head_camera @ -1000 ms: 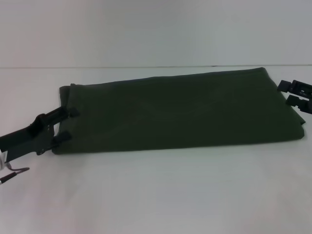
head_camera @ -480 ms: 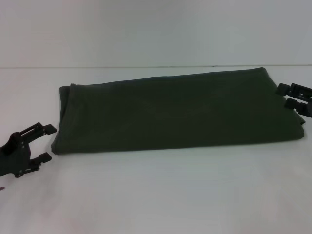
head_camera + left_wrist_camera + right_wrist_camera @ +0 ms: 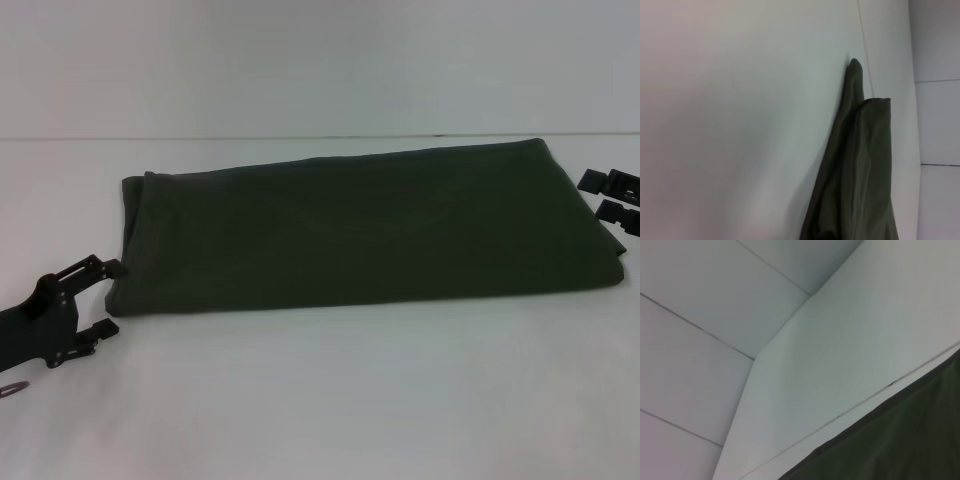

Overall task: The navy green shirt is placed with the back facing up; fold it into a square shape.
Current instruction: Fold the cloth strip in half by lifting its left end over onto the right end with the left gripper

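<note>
Olive-green fabric, the navy green shirt [image 3: 360, 225] lies folded into a long band across the white worktop [image 3: 320, 400], left end effector [image 3: 108, 298] spread wide by its left end, right end effector [image 3: 612, 194] spread empty beside the other.

White surface [image 3: 330, 400], matte, fills the head view from 3 through 6 to 9 o'clock. Pale wall [image 3: 320, 60] behind it at 12 o'clock, meeting the surface along a thin dark seam. Wall panel joints [image 3: 695, 325] show in right wrist view. Small ring-like item [image 3: 12, 389] at 8 o'clock, identity unclear.
</note>
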